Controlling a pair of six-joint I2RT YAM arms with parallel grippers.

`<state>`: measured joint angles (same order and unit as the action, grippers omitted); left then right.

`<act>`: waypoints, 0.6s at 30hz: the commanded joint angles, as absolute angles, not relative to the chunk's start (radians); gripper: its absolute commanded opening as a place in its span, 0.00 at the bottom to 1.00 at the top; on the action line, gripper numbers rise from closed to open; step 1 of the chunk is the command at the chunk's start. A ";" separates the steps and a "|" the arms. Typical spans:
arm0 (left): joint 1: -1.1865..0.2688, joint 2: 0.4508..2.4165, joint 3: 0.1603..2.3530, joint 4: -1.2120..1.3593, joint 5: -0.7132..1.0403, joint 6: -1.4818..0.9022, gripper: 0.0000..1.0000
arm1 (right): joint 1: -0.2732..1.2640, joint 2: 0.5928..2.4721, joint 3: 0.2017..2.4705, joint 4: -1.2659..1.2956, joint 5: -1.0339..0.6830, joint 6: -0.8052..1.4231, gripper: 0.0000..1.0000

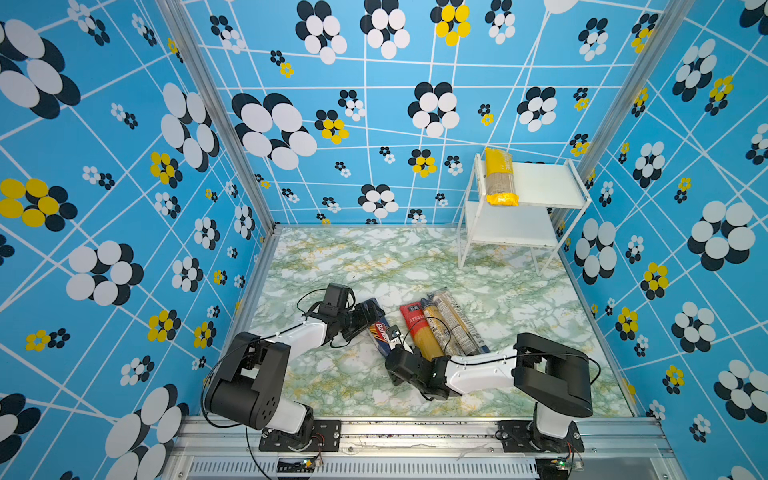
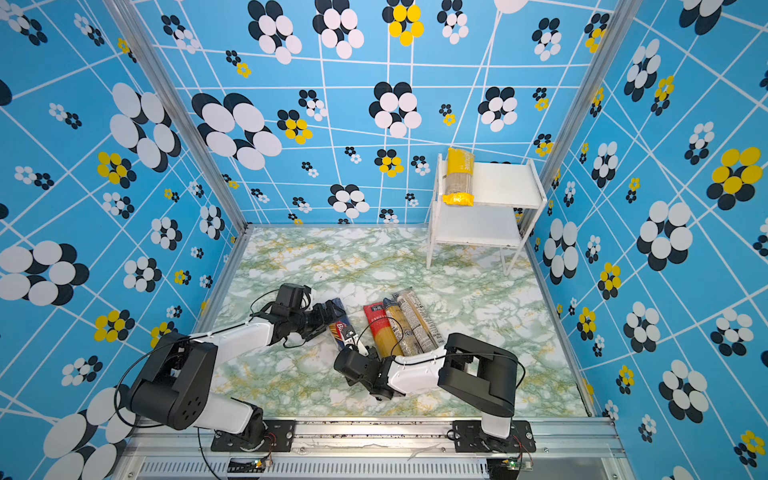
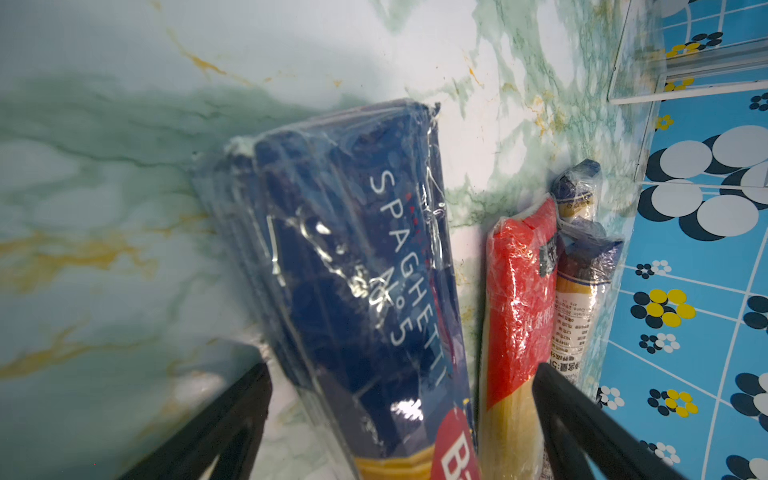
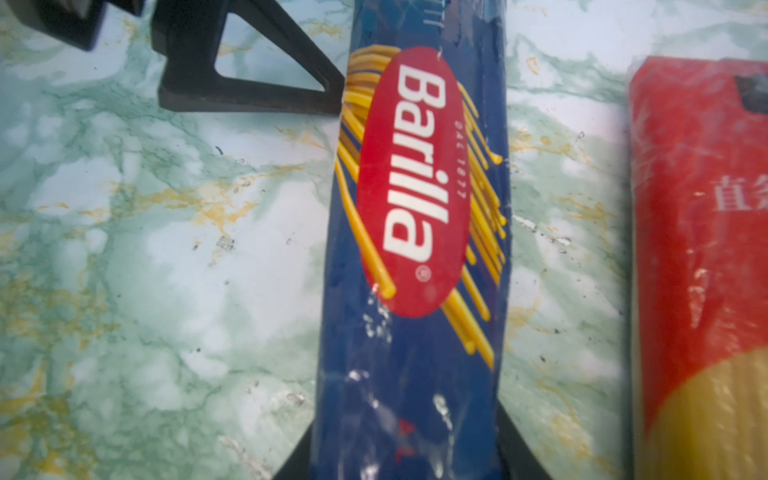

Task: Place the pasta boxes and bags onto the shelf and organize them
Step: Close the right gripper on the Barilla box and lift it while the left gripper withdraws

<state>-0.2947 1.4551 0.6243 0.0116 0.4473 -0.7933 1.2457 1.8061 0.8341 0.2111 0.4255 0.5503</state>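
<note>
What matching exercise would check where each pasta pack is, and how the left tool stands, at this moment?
Things:
1. yellow pack
2. blue Barilla pack
3. red pack
4. left tool

Places or states:
A. lying on the table beside the clear packs
B. open, jaws standing wide on either side of a pack
C. on the top board of the shelf
D. gripped by the right tool

Pairs: 1-C, 2-D, 3-A, 4-B.
</note>
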 commanded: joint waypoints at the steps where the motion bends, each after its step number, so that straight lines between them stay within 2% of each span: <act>1: -0.290 1.372 0.661 -0.082 0.413 -0.761 0.99 | 1.229 1.767 0.786 0.172 0.423 0.544 0.00; 10: -0.257 1.265 0.652 -0.156 0.393 -0.743 0.99 | 1.203 1.609 0.795 0.084 0.450 0.491 0.00; 18: -0.242 1.249 0.639 -0.155 0.403 -0.740 0.99 | 1.190 1.484 0.762 0.143 0.525 0.427 0.00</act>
